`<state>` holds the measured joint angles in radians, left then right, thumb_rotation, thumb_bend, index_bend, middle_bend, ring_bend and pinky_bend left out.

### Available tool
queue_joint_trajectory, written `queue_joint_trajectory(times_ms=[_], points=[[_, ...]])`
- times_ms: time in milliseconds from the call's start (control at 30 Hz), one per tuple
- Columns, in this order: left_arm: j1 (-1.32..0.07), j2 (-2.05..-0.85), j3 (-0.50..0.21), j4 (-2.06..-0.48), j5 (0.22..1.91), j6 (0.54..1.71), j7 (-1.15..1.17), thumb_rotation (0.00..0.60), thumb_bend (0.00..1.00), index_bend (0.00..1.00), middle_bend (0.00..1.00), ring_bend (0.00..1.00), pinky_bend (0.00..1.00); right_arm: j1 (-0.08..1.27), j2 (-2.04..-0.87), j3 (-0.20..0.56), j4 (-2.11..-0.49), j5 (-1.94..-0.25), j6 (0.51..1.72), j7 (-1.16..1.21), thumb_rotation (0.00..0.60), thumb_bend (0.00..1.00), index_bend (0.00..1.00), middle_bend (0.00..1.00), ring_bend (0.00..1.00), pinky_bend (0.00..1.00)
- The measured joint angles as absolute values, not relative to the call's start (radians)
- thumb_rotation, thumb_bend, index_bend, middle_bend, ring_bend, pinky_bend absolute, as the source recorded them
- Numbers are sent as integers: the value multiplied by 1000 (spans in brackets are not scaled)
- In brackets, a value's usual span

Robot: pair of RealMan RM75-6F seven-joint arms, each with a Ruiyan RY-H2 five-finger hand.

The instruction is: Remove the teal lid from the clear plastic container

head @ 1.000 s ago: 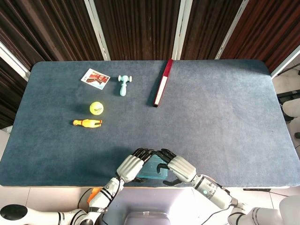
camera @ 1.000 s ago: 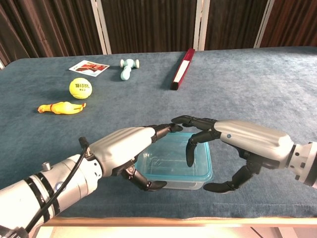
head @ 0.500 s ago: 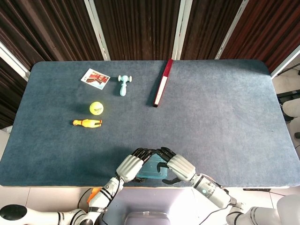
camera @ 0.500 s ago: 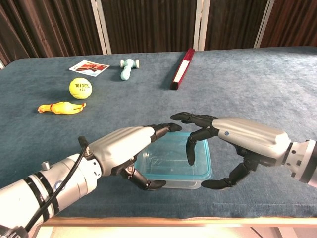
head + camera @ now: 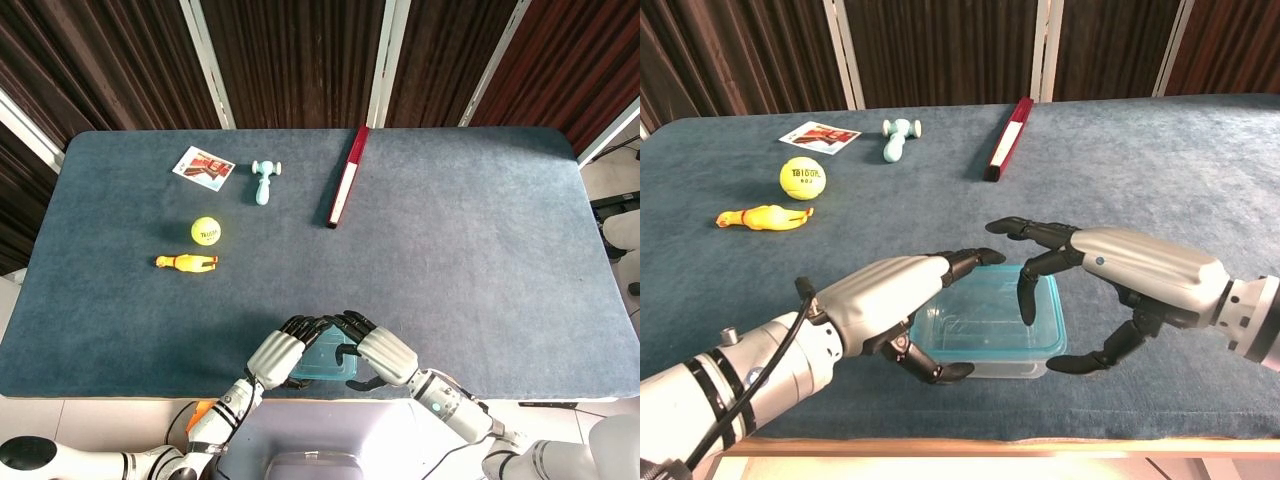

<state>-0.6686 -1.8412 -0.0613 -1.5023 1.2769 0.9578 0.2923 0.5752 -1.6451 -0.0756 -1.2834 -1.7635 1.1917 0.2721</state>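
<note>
Container [image 5: 990,330] with teal lid [image 5: 985,318] sitting at the table's [image 5: 1160,190] near edge, long axis lying left-right. Left robot hand [image 5: 902,300] gripping its left end; right robot hand [image 5: 1095,285] hovering spread, holding nothing.

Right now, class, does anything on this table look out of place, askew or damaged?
Nothing stands out. The container sits level at the near edge, teal lid still on, between the left hand and right hand. Nothing has spilled.
</note>
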Motion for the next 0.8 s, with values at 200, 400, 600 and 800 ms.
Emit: queue_joint_trajectory(times_ms=[200,400,600,800], points=[[-669,-1837,-55,-1500,1290,955,283,600,325,0,610,618,708,575,-1647,-77,-1274,-1766,1207,277,600,362,632,95,0,0],[-669,-1829,-52,-1507,1296,950,273,600,325,0,600,617,706,575,-1656,-76,-1261,-1772,1229,277,600,363,637,110,0,0],[-670,-1824,-51,-1511,1296,942,265,600,326,0,591,615,705,573,-1666,-75,-1237,-1783,1257,282,600,375,646,120,0,0],[-671,-1818,-49,-1516,1301,936,251,600,326,0,569,596,691,573,-1676,-70,-1210,-1793,1283,272,600,386,655,132,0,0]])
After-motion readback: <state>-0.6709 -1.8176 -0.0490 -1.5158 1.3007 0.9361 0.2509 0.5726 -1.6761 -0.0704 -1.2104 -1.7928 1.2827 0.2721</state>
